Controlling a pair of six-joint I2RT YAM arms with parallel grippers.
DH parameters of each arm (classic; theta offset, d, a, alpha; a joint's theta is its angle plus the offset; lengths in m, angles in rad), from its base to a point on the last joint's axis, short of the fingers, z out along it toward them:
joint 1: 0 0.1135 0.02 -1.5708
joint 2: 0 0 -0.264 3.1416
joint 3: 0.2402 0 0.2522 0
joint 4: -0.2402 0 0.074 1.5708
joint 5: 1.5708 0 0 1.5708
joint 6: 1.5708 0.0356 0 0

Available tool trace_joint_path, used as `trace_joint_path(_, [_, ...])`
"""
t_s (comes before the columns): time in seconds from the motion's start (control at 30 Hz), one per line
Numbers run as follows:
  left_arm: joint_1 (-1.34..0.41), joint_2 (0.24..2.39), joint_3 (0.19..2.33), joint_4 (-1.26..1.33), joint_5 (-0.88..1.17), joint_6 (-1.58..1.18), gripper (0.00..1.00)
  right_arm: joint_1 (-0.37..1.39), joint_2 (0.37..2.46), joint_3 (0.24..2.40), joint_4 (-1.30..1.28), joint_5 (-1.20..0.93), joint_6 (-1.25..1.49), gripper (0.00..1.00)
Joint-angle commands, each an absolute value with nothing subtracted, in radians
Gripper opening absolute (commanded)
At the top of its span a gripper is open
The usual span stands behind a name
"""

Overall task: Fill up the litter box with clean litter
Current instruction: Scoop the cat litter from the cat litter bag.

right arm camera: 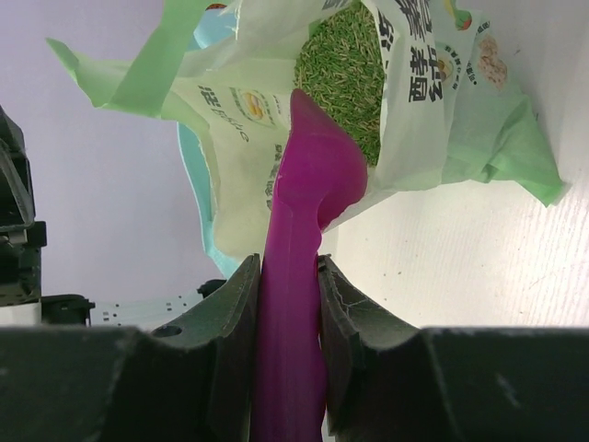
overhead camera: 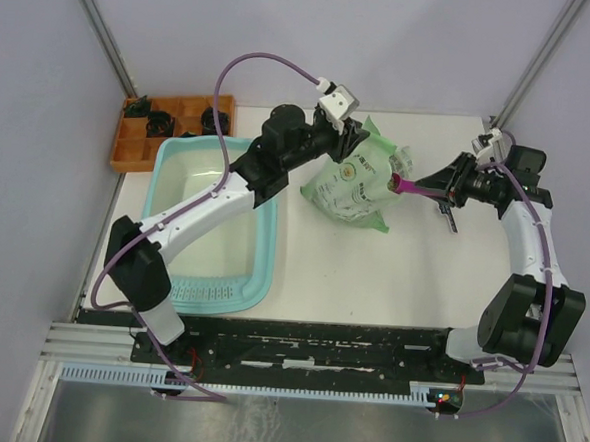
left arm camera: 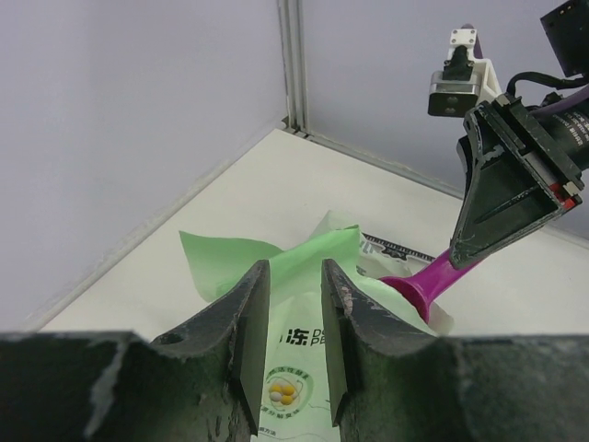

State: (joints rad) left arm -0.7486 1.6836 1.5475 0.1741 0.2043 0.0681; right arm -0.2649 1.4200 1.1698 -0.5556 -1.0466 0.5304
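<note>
The light teal litter box (overhead camera: 263, 249) sits at the left, its floor bare and whitish; a sliver of it shows in the right wrist view (right arm camera: 191, 198). A green and white bag (overhead camera: 357, 185) lies mid-table with its mouth toward the right. Pale green litter (right arm camera: 345, 83) fills the bag's open mouth. My right gripper (overhead camera: 445, 185) (right arm camera: 288, 267) is shut on the handle of a magenta scoop (overhead camera: 405, 185) (right arm camera: 313, 175), whose bowl is at the bag's mouth. My left gripper (overhead camera: 355, 135) (left arm camera: 294, 272) reaches over the box to the bag's upper edge (left arm camera: 276, 262), its jaws a little apart.
An orange compartmented tray (overhead camera: 166, 123) with small black parts stands at the back left, behind the litter box. My left arm (overhead camera: 216, 201) spans the box diagonally. Grey walls and a corner post (left arm camera: 293, 64) close the far side.
</note>
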Motion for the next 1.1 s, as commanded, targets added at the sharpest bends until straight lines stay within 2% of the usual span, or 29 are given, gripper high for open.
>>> trace_joint_path(0.0, [-0.752,1.611,1.527,0.227,0.162,0.058,0.36,-0.296,1.383,1.154,-0.444,-1.145,0.586,0.02])
trace_joint_path(0.7, [-0.753,1.549,1.499,0.212,0.094,0.075,0.36,-0.448,1.348,1.15,-0.482,-1.259,0.563,0.02])
trace_joint_path(1.07, [-0.753,1.535,1.491,0.198,0.087,0.079,0.35,-0.516,1.355,1.09,-0.412,-1.311,0.657,0.02])
